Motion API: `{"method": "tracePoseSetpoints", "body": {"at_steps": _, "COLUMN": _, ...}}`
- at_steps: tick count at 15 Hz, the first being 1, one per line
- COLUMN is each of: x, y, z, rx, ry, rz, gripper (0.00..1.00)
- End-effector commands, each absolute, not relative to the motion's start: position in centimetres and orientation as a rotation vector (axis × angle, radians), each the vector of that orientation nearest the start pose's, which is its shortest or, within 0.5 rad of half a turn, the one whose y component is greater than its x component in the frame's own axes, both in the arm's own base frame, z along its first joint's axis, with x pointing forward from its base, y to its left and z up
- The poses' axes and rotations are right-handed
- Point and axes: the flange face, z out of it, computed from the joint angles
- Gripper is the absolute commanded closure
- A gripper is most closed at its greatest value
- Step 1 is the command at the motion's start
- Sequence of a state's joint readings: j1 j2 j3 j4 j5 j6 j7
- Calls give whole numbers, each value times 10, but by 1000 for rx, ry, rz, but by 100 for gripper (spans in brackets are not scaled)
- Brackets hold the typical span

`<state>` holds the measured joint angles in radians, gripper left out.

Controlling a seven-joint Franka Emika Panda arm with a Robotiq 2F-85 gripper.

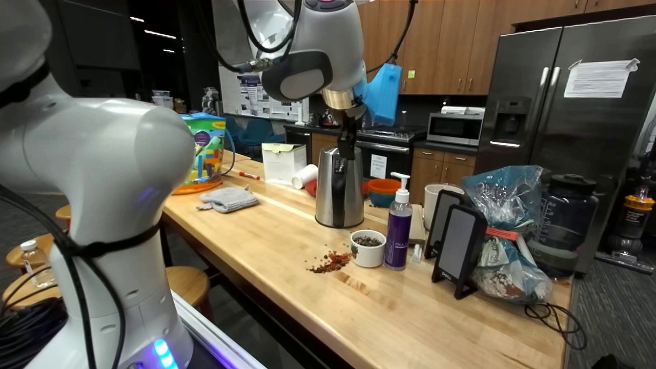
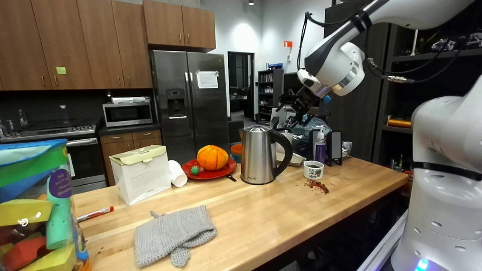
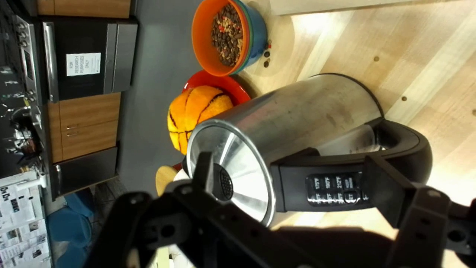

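"Holding anything?"
"No: my spread black gripper hangs near the black-handled cylindrical steel kettle (upright on the pale wooden counter). Approach seems nearly done, grasp outstanding."

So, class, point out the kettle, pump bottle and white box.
Kettle (image 3: 301, 126), in the wrist view: steel body.
Pump bottle (image 1: 398, 229), in an exterior view: purple section.
White box (image 2: 143, 177), in an exterior view: near side.

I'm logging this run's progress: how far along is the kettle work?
Done, it seems: the approach, with the end effector near the kettle. In hand: nothing yet; the fingers stand wide apart. Left, probably: any grip or lift, since the kettle stands upright on the table, ungrasped.
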<state>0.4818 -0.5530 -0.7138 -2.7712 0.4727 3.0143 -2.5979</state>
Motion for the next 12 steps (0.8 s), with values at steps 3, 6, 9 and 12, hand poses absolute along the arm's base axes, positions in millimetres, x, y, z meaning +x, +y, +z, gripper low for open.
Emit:
{"method": "tracePoseSetpoints", "body": {"at_steps": 3, "x": 373, "y": -123, "z": 429, "rx": 1475, "ry": 2077, "rz": 937, "gripper": 0}}
{"method": "tracePoseSetpoints", "body": {"at_steps": 6, "x": 378, "y": -122, "z": 451, "rx": 1392, "ry": 1976, "rz": 928, "gripper": 0}}
{"method": "tracePoseSetpoints", "body": {"at_steps": 9, "x": 379, "y": -121, "z": 443, "rx": 1422, "ry": 1997, "rz": 920, "gripper": 0}}
{"method": "tracePoseSetpoints", "body": {"at_steps": 12, "x": 379, "y": -121, "z": 446, "rx": 1415, "ry": 1986, "rz": 924, "gripper": 0}}
